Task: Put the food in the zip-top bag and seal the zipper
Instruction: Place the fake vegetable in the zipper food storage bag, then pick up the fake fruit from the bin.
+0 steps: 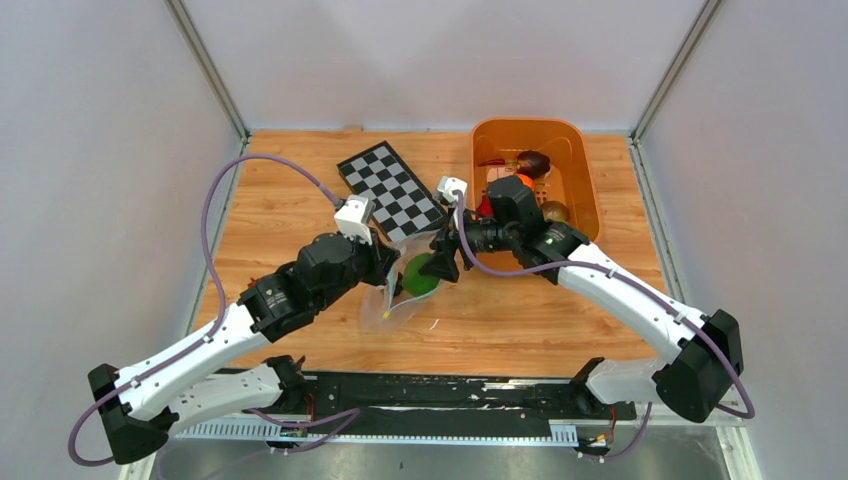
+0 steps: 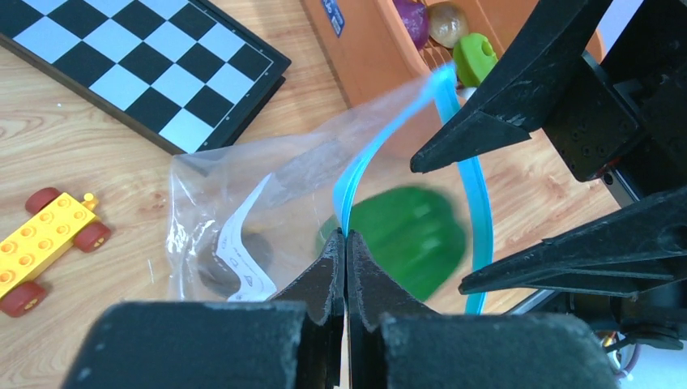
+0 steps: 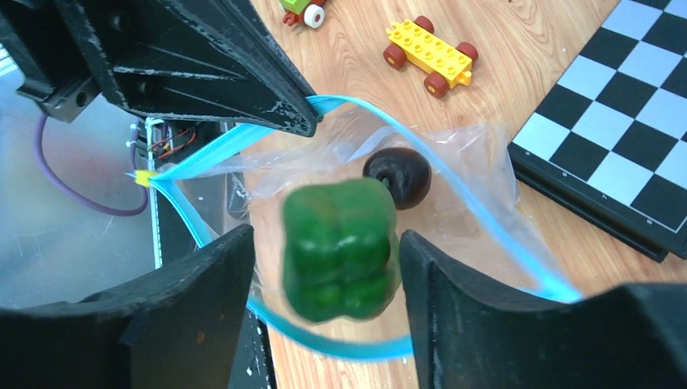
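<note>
The left hand (image 2: 346,237) pinches the light-blue zipper strip (image 2: 381,134) of the clear crinkly plastic bag (image 2: 235,186), while the right hand (image 3: 324,235), fingers spread apart, flanks a glossy green toy pepper (image 3: 340,251) at the bag's open mouth.

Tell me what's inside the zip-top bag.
One dark round fruit lies inside the zip-top bag. A blurred green pepper is at its open mouth, covering whatever lies beneath it.

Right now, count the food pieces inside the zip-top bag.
2. A green pepper in the open mouth of the zip-top bag, between the right fingers; a dark round piece deeper inside. Crinkled plastic may hide more.
</note>
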Motion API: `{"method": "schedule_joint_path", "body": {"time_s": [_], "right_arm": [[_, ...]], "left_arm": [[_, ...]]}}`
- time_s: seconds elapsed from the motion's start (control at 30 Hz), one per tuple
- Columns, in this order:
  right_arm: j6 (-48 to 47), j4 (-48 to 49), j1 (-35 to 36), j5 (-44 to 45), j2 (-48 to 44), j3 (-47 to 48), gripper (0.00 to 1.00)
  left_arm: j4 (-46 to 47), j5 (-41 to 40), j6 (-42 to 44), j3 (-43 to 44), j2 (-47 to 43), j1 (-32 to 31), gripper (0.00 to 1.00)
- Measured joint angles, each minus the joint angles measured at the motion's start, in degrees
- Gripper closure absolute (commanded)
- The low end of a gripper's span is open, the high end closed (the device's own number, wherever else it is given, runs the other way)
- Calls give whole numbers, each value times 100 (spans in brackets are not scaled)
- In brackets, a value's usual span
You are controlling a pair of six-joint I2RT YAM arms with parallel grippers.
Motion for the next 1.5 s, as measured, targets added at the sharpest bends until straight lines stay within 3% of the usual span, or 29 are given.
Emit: {"method": "schedule_joint_path", "body": {"time_s": [0.4, 1.0, 1.13, 1.23, 1.33, 1.5], "right_arm": [[122, 422, 2, -138, -428, -55, 26], [758, 42, -175, 3565, -752, -151, 25], [960, -46, -487, 4175, -748, -210, 23], [1093, -120, -920, 4468, -592, -179, 16], [1209, -234, -1375, 4612, -195, -37, 9], [1331, -291, -2120, 4492, 420, 142, 7]], "left_arm": [[4, -144, -13, -101, -66, 0, 100], [118, -756, -50, -612, -809, 0, 100], [85, -116, 321, -415, -262, 26, 100], [157, 74, 332, -382, 177, 24, 100], [214, 59, 332, -684, -170, 24, 100], [400, -175, 341, -811, -1233, 24, 100]]}}
